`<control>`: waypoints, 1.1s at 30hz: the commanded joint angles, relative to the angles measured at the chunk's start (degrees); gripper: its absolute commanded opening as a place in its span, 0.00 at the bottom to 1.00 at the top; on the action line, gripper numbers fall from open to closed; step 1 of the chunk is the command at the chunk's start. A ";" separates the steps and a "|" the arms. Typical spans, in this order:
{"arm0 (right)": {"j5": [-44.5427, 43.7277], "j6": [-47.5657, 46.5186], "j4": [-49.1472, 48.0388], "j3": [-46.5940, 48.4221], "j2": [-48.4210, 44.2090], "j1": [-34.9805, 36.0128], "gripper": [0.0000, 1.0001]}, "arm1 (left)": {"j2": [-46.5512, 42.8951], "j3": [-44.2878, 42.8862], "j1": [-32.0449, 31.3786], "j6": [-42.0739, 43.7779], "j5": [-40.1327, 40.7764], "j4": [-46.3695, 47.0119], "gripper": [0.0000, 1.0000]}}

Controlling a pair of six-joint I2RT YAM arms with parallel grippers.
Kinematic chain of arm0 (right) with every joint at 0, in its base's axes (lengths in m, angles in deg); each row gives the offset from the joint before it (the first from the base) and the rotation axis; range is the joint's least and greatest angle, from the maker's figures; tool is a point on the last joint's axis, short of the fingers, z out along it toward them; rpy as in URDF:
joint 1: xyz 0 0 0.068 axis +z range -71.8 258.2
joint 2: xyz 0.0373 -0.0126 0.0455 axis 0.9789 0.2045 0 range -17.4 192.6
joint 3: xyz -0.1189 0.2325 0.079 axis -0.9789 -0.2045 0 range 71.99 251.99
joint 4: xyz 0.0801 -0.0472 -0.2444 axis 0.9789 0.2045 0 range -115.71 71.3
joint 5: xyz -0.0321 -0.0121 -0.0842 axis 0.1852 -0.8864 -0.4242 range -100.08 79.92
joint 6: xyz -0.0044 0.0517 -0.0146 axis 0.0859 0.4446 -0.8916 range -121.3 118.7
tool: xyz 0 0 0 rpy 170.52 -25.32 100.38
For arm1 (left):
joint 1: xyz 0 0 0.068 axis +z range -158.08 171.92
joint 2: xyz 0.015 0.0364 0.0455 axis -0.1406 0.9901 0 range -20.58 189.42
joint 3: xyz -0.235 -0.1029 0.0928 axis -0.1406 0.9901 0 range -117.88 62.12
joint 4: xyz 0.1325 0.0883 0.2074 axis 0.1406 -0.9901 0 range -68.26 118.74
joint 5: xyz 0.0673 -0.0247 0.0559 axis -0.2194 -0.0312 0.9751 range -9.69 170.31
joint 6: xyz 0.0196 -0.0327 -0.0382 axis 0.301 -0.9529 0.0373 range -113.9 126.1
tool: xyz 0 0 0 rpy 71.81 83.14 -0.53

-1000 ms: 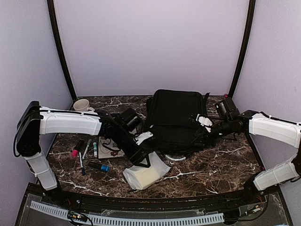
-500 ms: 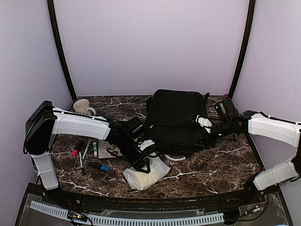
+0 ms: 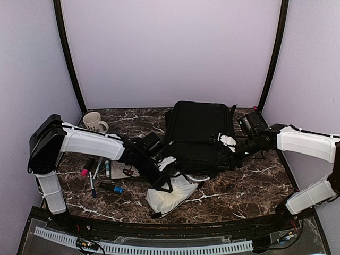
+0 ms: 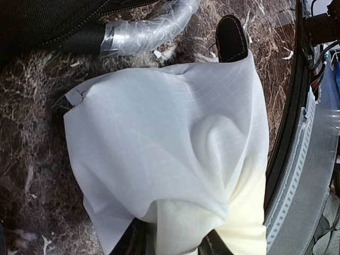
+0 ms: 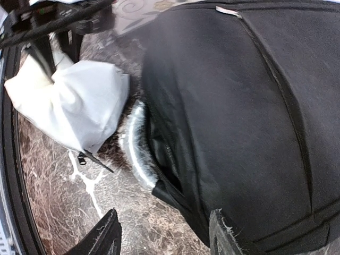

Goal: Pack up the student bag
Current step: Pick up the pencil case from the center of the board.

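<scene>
The student bag, a large black backpack, lies flat mid-table, its zipper slightly parted beside the grey-white loop handle. In front of it sits a white fabric pouch with a black zipper tab. My left gripper is shut on the pouch's near end; the cloth bunches between the jaws of that gripper. My right gripper is open at the bag's near right corner. One finger is over the table, the other is against the bag.
A cream mug stands at the back left. Markers, one pink-capped and one blue-capped, lie left of a printed card. The table's metal front rail runs close in front of the pouch.
My left gripper has closed on the white pouch, which has bunched up and shifted slightly toward the front edge. The right gripper has hardly moved.
</scene>
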 commanded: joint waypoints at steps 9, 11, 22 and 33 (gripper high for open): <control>-14.95 -12.84 8.39 11.12 4.75 25.59 0.68 | 3.78 6.61 2.45 0.49 1.93 2.99 0.28; -20.90 -12.99 6.59 11.57 7.65 30.51 0.70 | 3.91 6.95 3.64 1.23 -0.43 4.19 0.28; -34.11 -15.57 -5.17 9.87 13.77 41.76 0.73 | 5.06 6.25 6.74 2.59 -6.13 6.16 0.28; -35.70 -16.38 -13.95 6.05 18.91 43.02 0.69 | 6.57 5.48 8.14 2.27 -7.58 6.84 0.28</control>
